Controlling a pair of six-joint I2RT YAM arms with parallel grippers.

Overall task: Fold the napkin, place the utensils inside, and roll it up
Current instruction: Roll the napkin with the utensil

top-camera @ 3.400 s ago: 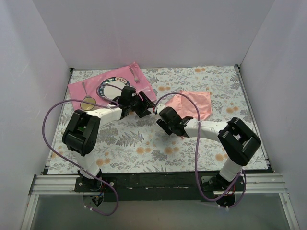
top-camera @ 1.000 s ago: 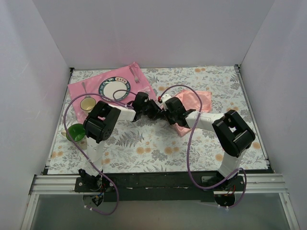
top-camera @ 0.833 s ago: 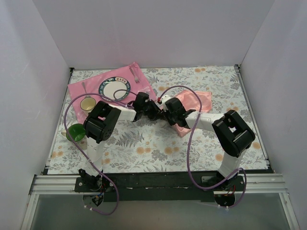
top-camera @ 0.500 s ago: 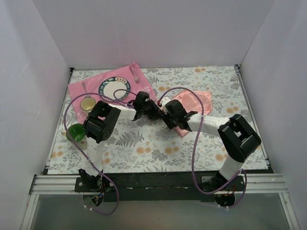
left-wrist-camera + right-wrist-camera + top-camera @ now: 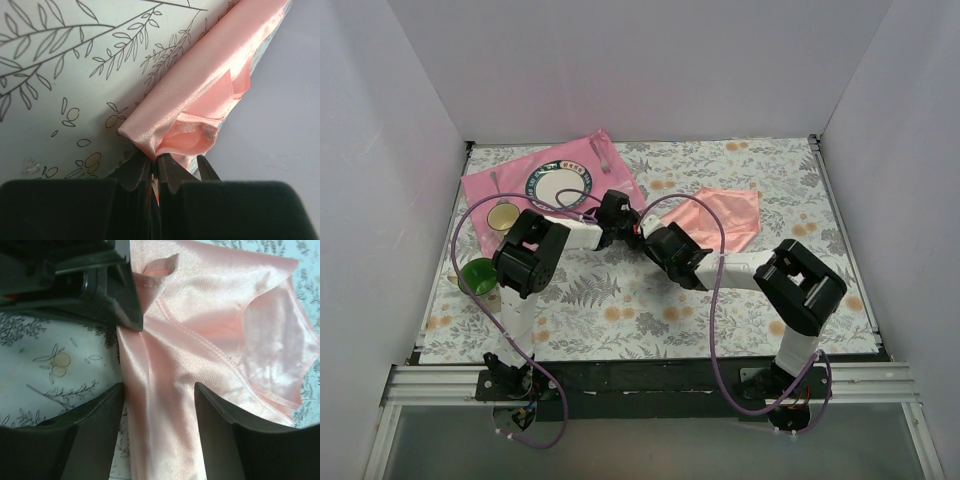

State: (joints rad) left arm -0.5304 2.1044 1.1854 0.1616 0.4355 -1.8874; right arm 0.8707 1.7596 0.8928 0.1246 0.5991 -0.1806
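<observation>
The pale salmon-pink napkin (image 5: 730, 215) lies right of centre, with a folded strip drawn out toward the middle. My left gripper (image 5: 154, 160) is shut on the napkin's (image 5: 200, 95) near corner, which bunches at its fingertips. In the top view the left gripper (image 5: 634, 231) meets my right gripper (image 5: 654, 244) at mid-table. The right gripper (image 5: 157, 407) is open, its fingers standing either side of the napkin's (image 5: 210, 325) strip without pinching it. The left gripper (image 5: 107, 285) shows at its upper left. A fork (image 5: 603, 157) and a spoon (image 5: 496, 183) rest on the hot-pink mat.
The hot-pink mat (image 5: 480, 185) at the back left carries a patterned plate (image 5: 558, 185) and a small cup (image 5: 502, 215). A green cup (image 5: 477, 275) stands at the left edge. White walls close in the floral table (image 5: 620, 300) on three sides.
My right gripper is still open at the napkin and has barely moved. The left gripper has come down and closed on the napkin.
</observation>
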